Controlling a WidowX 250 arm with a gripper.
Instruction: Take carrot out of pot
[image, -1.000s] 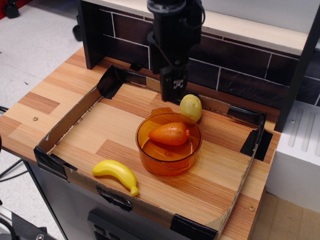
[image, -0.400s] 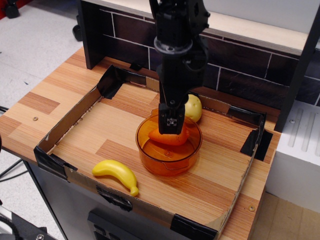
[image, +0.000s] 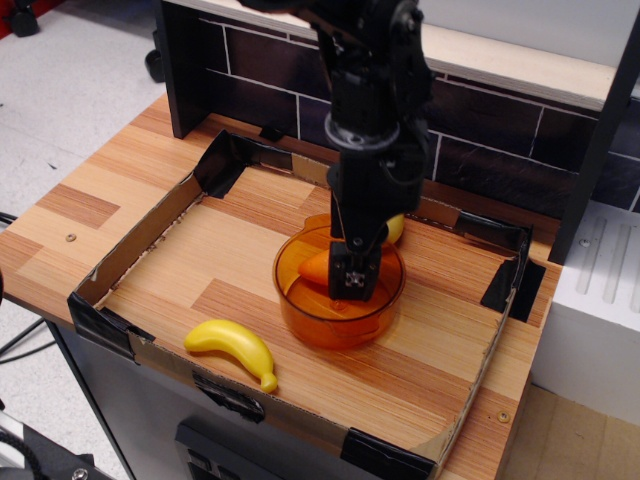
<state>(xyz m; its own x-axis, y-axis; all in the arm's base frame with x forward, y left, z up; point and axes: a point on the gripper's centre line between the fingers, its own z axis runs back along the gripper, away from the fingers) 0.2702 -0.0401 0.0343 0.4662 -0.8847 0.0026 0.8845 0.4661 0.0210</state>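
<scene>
The orange toy carrot (image: 314, 268) lies inside the translucent orange pot (image: 310, 322) in the middle of the cardboard-walled tray. My black gripper (image: 352, 276) has come down from above into the pot, right over the carrot's thick end. Its near finger (image: 352, 280) covers most of the carrot, so only the tapered left end shows. The jaws are seen end-on, and I cannot tell whether they press on the carrot or stand apart beside it.
A yellow banana (image: 232, 346) lies at the tray's front left. A yellow-green ball (image: 397, 229) sits just behind the pot, mostly hidden by the arm. Low cardboard walls (image: 140, 246) ring the tray. A dark brick-pattern back wall (image: 480, 150) stands behind.
The gripper has dropped from above the pot's back rim down into the pot and onto the carrot. The carrot and pot have barely shifted.
</scene>
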